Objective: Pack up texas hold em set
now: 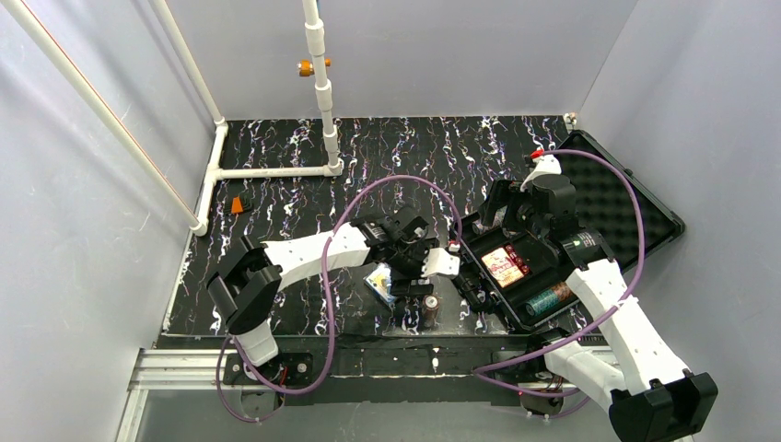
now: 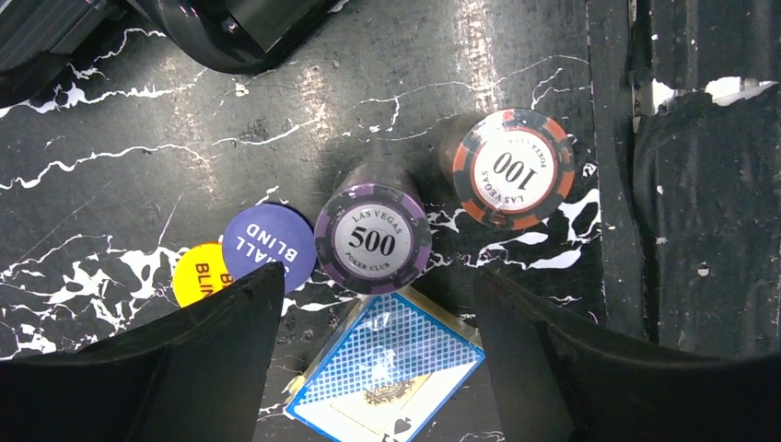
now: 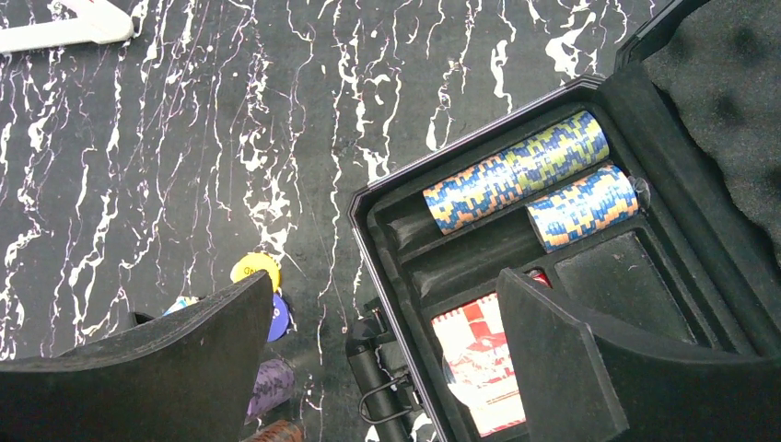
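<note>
- Left gripper (image 2: 379, 276): released, jaws spread wide, pointing down at the worktop (image 2: 138, 110); nothing clamped.
- Blue card deck (image 2: 387, 379) sits right between the left gripper's two fingers, flat on the worktop and turned at an angle. Its corners come close to both fingers; can't tell if either touches.
- Purple 500 chip stack (image 2: 373, 241) stands upright just past the left gripper's fingertips, centred on the gap.
- Red-and-black 100 chip stack (image 2: 513, 168) stands upright further ahead, toward the right finger, just beside the 500 stack.
- Blue small blind button (image 2: 267, 244) lies flat just ahead of the left finger's tip, touching the 500 stack's edge in this view. Yellow button (image 2: 198, 274) lies beside it on the outer side, partly tucked under it.
- Right gripper (image 3: 387, 276): released, jaws wide apart, empty, hanging over the near corner of the open black case (image 3: 364, 230).
- Red card deck (image 3: 474, 364) lies in a case slot under the gap between the right gripper's fingers, partly hidden by the right finger.
- Two chip rows lie on their sides in the case ahead of the right gripper: blue-yellow-green row (image 3: 516, 170) and blue-orange row (image 3: 582, 207), side by side.
- Foam-lined lid (image 3: 728, 83) is folded open beyond the right finger.
</note>
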Robot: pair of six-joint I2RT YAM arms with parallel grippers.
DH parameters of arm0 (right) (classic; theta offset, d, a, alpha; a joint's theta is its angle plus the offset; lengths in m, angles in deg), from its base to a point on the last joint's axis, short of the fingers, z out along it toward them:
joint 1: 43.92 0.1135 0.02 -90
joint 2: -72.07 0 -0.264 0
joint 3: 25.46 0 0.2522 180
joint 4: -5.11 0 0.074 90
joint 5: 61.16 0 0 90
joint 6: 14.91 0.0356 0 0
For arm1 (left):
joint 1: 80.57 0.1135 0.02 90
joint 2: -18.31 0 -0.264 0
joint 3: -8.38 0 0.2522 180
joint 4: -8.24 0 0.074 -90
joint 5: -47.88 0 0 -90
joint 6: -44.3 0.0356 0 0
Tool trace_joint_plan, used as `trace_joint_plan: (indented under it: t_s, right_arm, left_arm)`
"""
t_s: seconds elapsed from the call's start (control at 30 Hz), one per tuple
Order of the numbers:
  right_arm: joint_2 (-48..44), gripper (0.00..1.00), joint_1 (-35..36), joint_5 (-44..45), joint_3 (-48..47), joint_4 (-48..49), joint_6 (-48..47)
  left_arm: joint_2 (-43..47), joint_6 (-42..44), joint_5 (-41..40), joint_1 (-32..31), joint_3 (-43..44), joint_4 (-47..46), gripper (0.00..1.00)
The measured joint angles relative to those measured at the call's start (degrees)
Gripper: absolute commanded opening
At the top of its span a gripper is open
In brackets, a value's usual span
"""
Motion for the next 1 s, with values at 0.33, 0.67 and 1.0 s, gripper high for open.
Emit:
trace_joint_plan:
  t_s: [0.33,0.67,1.0]
  right_arm:
    - [-0.1,0.98,0.0,0.0,0.1,0.0,-0.3]
    - [-0.3,0.98,0.0,0.0,0.9,0.2,-0.5]
    - [-0.3,0.98,0.0,0.2,0.9,0.3,-1.0]
  left_arm:
    - [-3.0,0.7,-0.2,0.0,1.5,-0.9,0.62]
    - [-4.4,0.6,0.0,0.0,3.1,-1.4,0.54]
    - [-6.1,0.2,0.2,0.0,3.1,-1.3,0.49]
